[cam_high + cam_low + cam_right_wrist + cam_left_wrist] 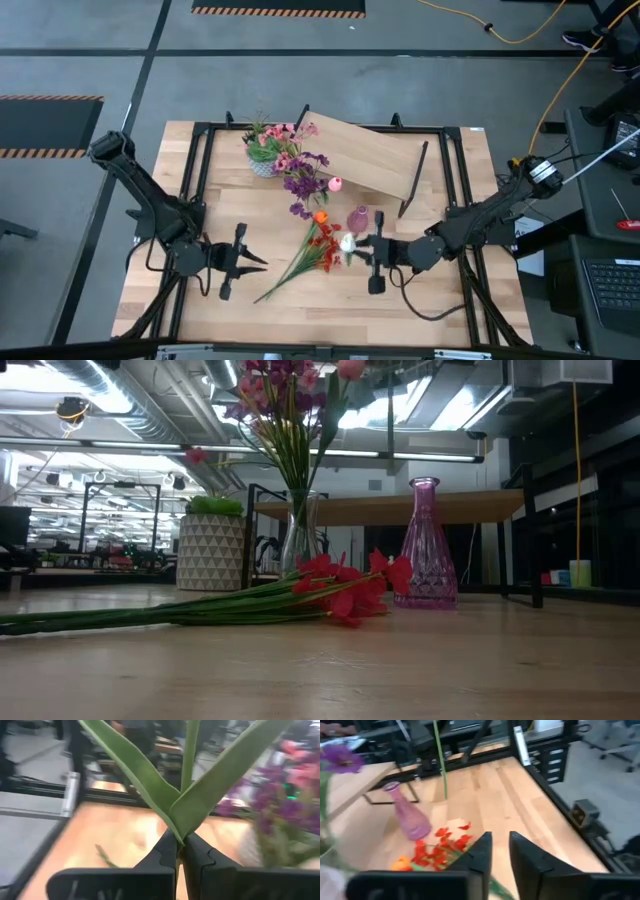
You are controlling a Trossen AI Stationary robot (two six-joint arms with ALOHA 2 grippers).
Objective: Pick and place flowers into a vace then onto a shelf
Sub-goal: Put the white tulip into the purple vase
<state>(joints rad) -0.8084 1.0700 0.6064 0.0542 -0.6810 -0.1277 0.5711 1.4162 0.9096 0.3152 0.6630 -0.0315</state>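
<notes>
The light wooden surface [420, 290] carries a wooden shelf [365, 155] on black legs, a white patterned pot [211, 552], a clear glass vase [299, 540], a pink glass vase [426, 550], and a red-orange flower bunch [345, 585] lying flat.

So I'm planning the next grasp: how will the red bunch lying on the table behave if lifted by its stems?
The red bunch probably droops: its stems are long and thin, with the blooms massed at one end. It looks light. The loose stems may splay or slip apart unless pinched together.
</notes>
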